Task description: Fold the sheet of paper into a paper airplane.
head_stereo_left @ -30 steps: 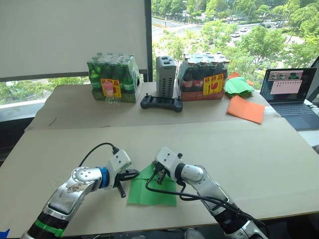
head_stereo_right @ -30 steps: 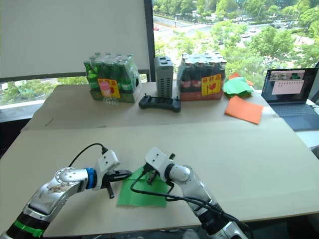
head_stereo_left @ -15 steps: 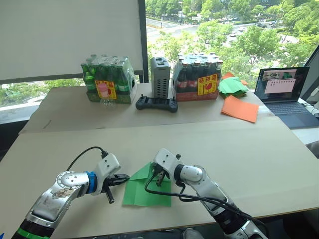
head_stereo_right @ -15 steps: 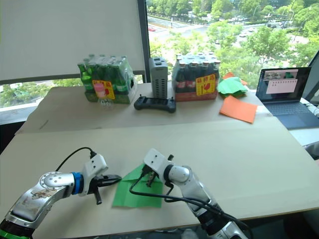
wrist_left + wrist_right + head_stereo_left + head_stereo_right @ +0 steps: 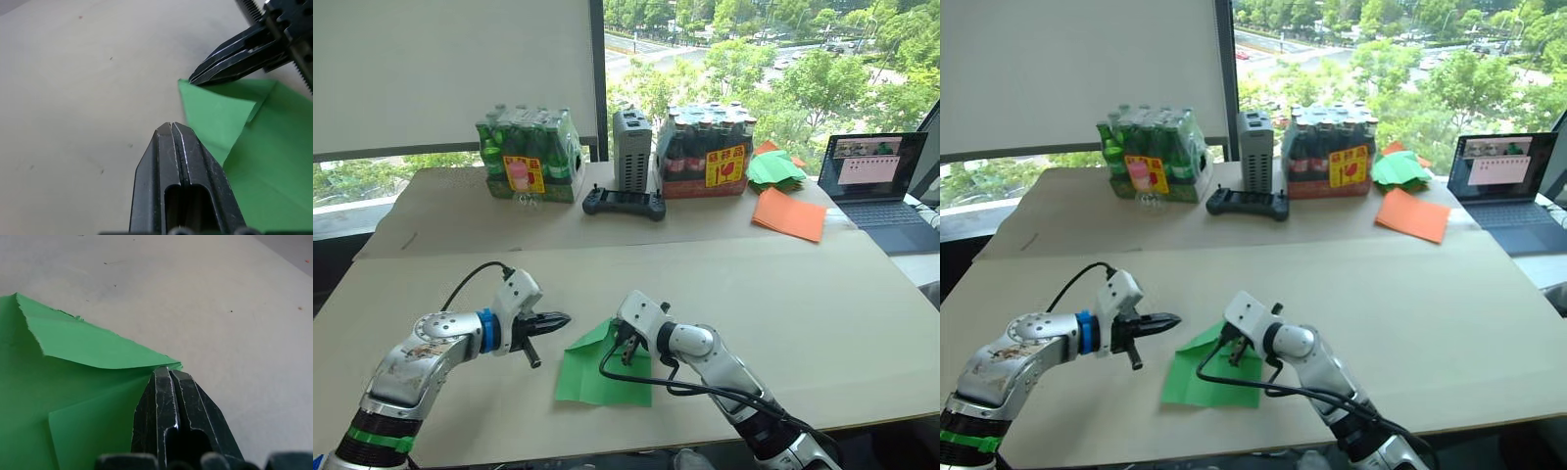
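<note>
Since a moment ago, my left claw (image 5: 560, 319) pulled away from the sheet of paper (image 5: 603, 370), clenched and empty. My right claw (image 5: 628, 351), fingers together, presses the paper on the table (image 5: 783, 294).

Two bottle packs (image 5: 530, 155) (image 5: 707, 153), one laptop (image 5: 882, 182), one controller (image 5: 625, 203), one grey box (image 5: 631, 151), several green sheets (image 5: 604, 363).

sheet of paper (image 5: 604, 364) partly hidden under right arm, laptop (image 5: 884, 186) cut off by edge
</note>
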`<state>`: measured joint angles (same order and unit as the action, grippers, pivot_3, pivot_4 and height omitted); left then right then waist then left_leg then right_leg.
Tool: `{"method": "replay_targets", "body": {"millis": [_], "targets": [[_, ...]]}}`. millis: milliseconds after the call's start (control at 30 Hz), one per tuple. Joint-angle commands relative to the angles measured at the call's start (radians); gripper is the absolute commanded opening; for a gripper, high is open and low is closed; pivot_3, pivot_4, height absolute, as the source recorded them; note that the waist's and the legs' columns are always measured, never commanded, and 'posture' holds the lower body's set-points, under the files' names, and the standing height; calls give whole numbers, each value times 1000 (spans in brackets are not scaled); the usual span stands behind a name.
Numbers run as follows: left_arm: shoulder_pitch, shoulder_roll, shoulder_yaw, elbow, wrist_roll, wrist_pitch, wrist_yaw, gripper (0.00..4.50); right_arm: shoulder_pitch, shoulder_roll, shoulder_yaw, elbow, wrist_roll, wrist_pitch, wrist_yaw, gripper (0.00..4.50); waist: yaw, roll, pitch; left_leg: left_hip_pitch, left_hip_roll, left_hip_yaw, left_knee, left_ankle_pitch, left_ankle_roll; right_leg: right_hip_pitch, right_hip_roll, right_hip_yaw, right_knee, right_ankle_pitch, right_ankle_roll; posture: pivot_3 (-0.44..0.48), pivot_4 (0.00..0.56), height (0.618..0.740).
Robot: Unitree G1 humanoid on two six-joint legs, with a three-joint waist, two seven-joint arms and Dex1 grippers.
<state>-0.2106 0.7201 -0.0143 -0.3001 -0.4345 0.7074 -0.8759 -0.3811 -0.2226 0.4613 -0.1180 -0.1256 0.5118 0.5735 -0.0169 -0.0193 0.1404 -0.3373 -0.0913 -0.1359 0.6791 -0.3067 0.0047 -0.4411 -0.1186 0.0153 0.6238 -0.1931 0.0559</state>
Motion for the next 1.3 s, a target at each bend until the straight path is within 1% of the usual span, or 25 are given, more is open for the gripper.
{"method": "replay_targets", "body": {"millis": [33,233,400,467,500,533,567,633,667,700,767,867,933,1033,1100,1167,1300], "targets": [[18,-25,-45,-19,15,-19,14,23,7,8,-36,-97,45,-5,12,0,-2,0,0,0,0,1,0,0,-1,-1,0,0,0,0,0,0,150,707],[23,-66,-93,-14,41,-29,42,23,54,3,-92,-233,101,29,11,0,0,-1,0,-4,1,3,0,-1,-2,-5,1,2,-1,0,0,0,150,707],[37,-66,-119,-12,64,-46,37,23,88,-27,-105,-340,137,83,22,0,1,-1,0,-12,1,3,2,0,-3,-14,1,2,1,2,-2,0,150,707],[40,-67,-136,0,82,-63,38,23,103,-47,-108,-378,147,108,23,0,-3,-1,1,-14,1,3,2,1,-5,-16,1,1,2,2,-3,0,150,703],[40,-69,-139,3,86,-66,39,23,108,-53,-108,-390,152,119,22,0,-8,-1,1,-17,0,-1,2,1,-5,-14,-1,-2,2,2,-3,0,150,701],[38,-73,-142,5,88,-66,41,23,114,-64,-106,-402,156,123,23,0,-13,-1,1,-20,-5,-11,1,1,1,-12,-14,-10,5,-1,-2,0,150,700],[35,-77,-146,7,90,-66,43,23,122,-74,-109,-413,162,126,22,0,-18,-1,1,-22,-13,-23,2,4,3,-9,-25,-21,8,-5,-1,0,150,698],[32,-82,-152,7,92,-65,45,23,139,-85,-129,-435,189,160,21,0,-23,2,2,-25,-31,-46,2,12,4,-4,-34,-38,11,-10,4,0,150,696],[31,-83,-154,6,93,-65,46,23,149,-102,-140,-448,195,165,26,0,-16,2,2,-26,-36,-55,3,17,4,-2,-40,-44,12,-12,7,0,150,696],[31,-84,-156,6,93,-64,46,23,159,-114,-160,-459,208,179,28,0,-4,2,2,-26,-38,-55,4,21,-3,-2,-39,-43,12,-12,7,0,150,696],[29,-86,-159,9,98,-66,47,23,179,-150,-198,-482,231,199,41,0,12,2,2,-26,-36,-51,5,21,-3,-1,-37,-39,10,-10,6,0,150,696],[24,-89,-164,11,104,-68,46,23,227,-247,-263,-520,266,226,81,0,25,2,2,-25,-35,-47,5,19,0,-2,-35,-34,8,-9,7,0,150,696],[20,-92,-169,13,109,-71,45,23,259,-308,-295,-553,294,236,117,0,28,2,2,-24,-34,-43,4,16,5,-2,-34,-31,8,-9,8,0,150,696],[12,-99,-177,24,118,-76,43,23,308,-403,-331,-583,326,249,164,0,27,2,3,-23,-32,-40,4,16,6,-2,-34,-29,7,-9,8,0,150,696],[5,-106,-181,32,123,-77,42,23,342,-465,-328,-589,326,245,188,0,29,2,3,-23,-31,-37,4,14,8,-1,-34,-27,7,-9,8,0,150,696],[-2,-111,-185,39,126,-79,40,23,364,-501,-310,-584,322,238,194,0,29,1,3,-22,-31,-36,4,13,9,-1,-34,-26,6,-9,9,0,150,696],[-19,-118,-196,55,135,-87,36,23,372,-511,-246,-568,298,217,179,0,29,1,3,-21,-31,-33,4,13,10,0,-34,-24,6,-12,16,0,150,696]]}}
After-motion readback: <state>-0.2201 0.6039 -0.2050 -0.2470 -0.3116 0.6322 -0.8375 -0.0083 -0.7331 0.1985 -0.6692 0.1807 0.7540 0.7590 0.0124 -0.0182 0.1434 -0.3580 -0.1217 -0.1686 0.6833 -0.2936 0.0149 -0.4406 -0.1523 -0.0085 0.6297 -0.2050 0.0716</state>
